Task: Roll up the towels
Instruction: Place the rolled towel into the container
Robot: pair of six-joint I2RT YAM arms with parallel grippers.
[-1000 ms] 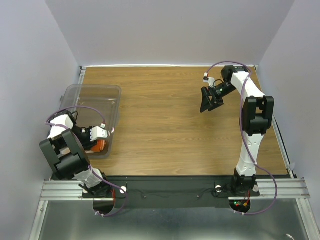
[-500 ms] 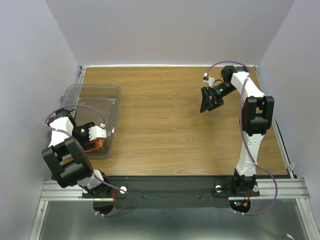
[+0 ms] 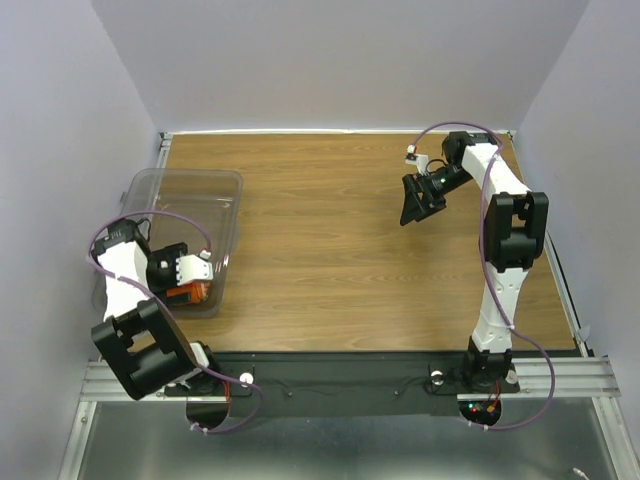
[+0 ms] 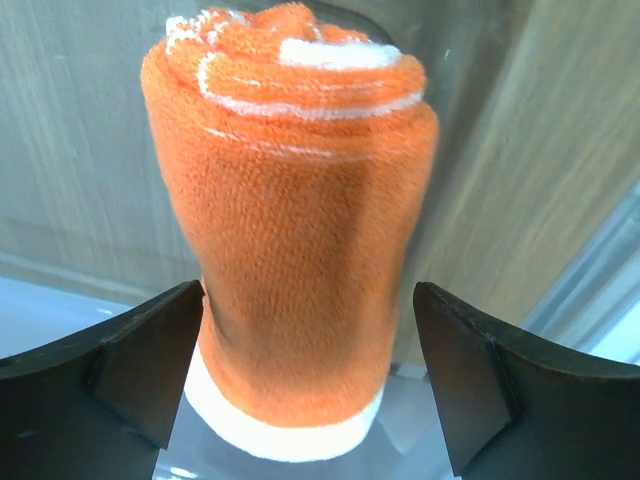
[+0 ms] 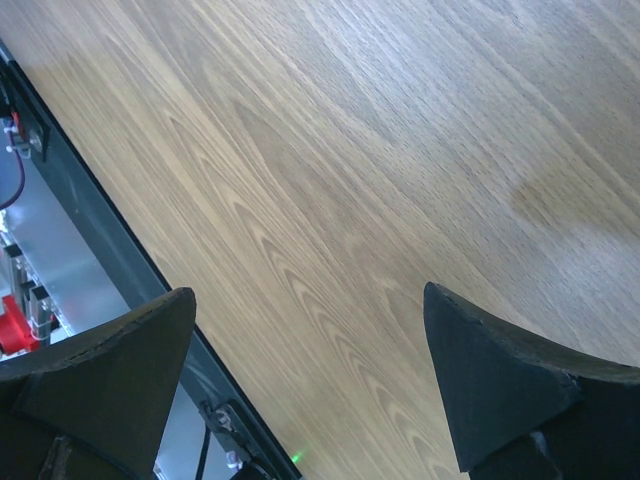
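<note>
Wood-grain table (image 3: 330, 220) between plain pale walls, with a clear plastic tub (image 3: 188, 173) at its left side. The towel (image 4: 295, 260) sits inside the tub at its near end, already wound into a tight orange cylinder; spiral end and white edge stripe are visible. Left gripper (image 4: 307, 300) reaches into the tub, jaws wide, one finger on either side of the roll; side contact cannot be resolved. Right gripper (image 5: 310, 292) hangs well away from the tub over bare wood, jaws wide, holding nothing. Judgement: rolling looks done and stowing nearly so, leaving only the retreat. The overhead view gives only an orange patch in the tub; the left wrist view shows the roll itself. The right wrist view confirms nothing lies between those fingers.
</note>
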